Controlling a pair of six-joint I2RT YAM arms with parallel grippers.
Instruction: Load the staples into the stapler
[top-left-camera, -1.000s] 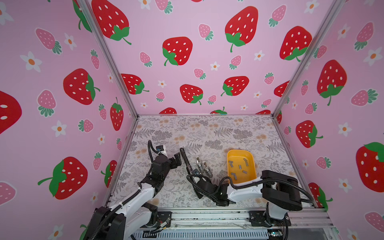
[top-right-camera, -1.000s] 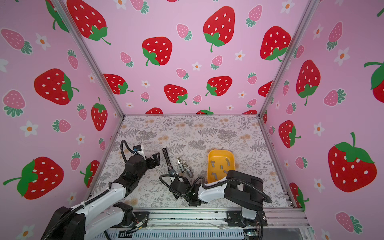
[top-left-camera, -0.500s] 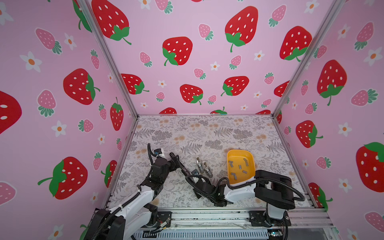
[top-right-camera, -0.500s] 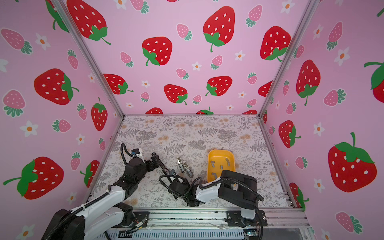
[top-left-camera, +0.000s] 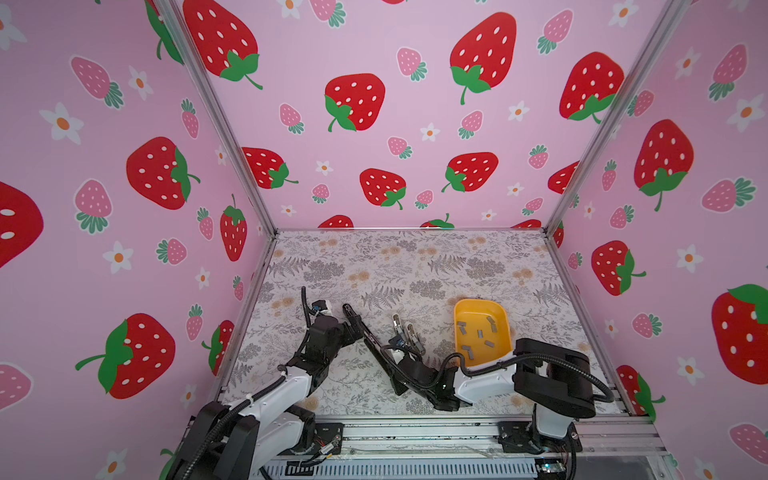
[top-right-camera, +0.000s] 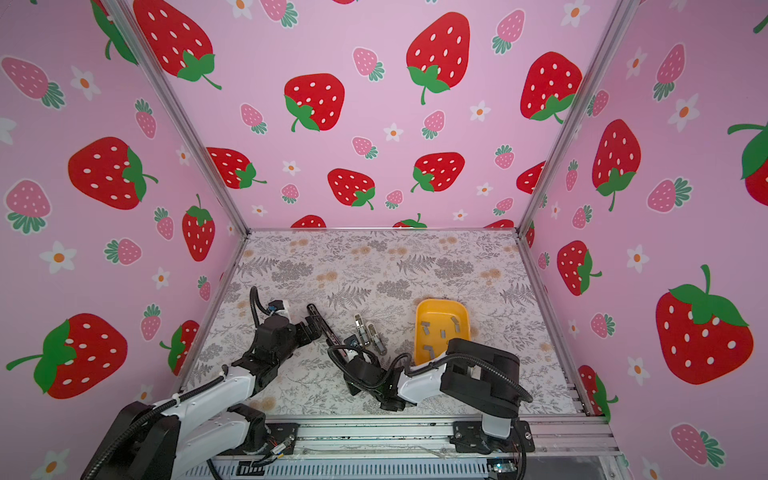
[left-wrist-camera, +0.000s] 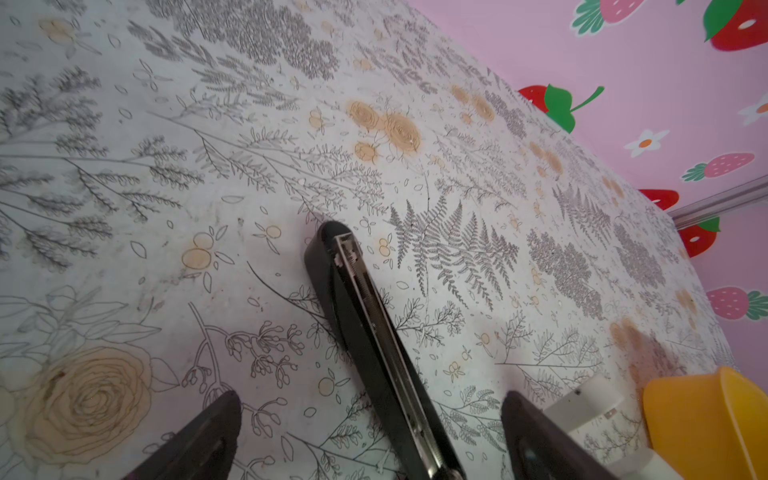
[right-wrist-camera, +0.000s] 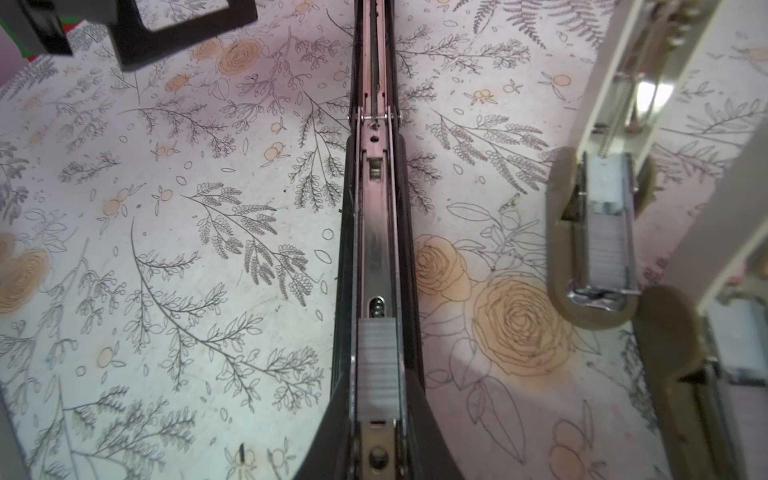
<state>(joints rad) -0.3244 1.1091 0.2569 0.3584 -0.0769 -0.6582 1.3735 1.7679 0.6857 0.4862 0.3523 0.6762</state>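
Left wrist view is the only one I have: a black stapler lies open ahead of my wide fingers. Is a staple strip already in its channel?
Observer: Yes, the right wrist view shows a grey staple strip in the channel of the black stapler, between the fingers of the right gripper.
Operator: Does the yellow tray hold more strips?
Observer: Yes, both top views show several loose strips in the yellow tray.
Operator: Any other stapler?
Observer: Two beige staplers lie open beside the black one.

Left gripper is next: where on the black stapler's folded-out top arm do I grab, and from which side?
Grip the top arm across its two long black sides, around mid-length, coming in from the left side. It lies long and narrow on the table, and the open left gripper is still to its left, so it must move in before closing.
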